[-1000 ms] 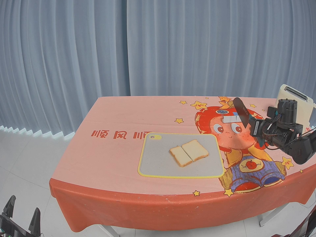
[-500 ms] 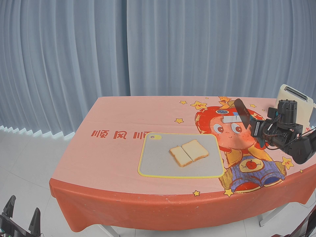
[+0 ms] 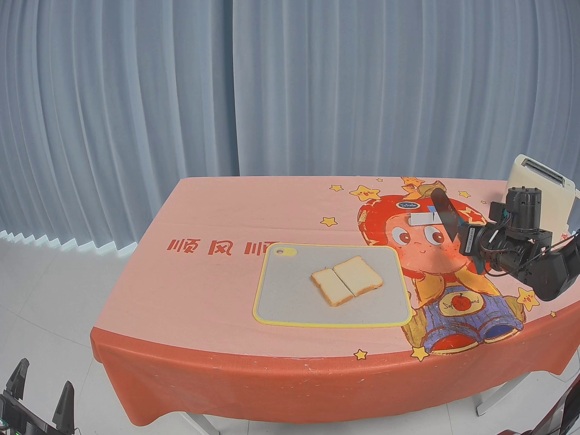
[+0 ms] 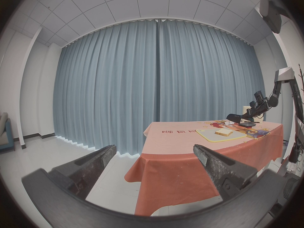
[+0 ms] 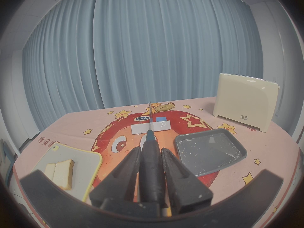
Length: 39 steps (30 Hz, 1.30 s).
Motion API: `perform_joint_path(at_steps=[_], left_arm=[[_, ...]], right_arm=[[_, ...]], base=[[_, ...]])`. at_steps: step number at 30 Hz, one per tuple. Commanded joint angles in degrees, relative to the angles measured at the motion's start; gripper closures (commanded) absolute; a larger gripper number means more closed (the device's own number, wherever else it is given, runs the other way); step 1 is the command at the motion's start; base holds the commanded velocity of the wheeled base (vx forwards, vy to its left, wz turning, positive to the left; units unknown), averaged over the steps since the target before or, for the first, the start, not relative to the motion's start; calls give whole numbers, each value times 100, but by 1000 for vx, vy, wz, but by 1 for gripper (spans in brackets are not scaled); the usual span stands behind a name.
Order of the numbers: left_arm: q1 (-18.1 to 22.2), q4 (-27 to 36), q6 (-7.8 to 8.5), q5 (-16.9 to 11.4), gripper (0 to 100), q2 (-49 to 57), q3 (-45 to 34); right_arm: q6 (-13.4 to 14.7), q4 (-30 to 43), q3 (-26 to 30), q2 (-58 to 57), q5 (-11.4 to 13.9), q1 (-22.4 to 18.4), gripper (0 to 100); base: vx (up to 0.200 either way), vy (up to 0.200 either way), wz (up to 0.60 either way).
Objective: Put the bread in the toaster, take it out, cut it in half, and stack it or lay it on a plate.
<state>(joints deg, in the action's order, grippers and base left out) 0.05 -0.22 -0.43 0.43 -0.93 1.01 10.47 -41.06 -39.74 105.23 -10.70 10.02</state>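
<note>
Bread halves (image 3: 347, 280) together on cutting board (image 3: 290, 300), knife (image 3: 446, 211) in right jaws

Right gripper (image 5: 150, 152): both fingers clamped against the handle of the knife (image 3: 446, 210), blade sticking out ahead of the fingertips in line with the gripper. Right arm held raised at the robot's right side, wrist turned inward. Left gripper (image 4: 154, 149): fingers spread wide with nothing between them, held low at the robot's left
</note>
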Motion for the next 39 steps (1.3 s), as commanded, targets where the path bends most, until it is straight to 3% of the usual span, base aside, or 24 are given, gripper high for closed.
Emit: perform_joint_path(at_steps=[1,39], left_arm=[[4,-4,-1,1,0,57,-101],[-5,-4,-1,1,0,57,-101]], right_arm=[[-1,-7,-25,85,-2,-9,100],[-1,-7,-7,226,-2,44,100]], base=[[0,0,0],[0,0,0]])
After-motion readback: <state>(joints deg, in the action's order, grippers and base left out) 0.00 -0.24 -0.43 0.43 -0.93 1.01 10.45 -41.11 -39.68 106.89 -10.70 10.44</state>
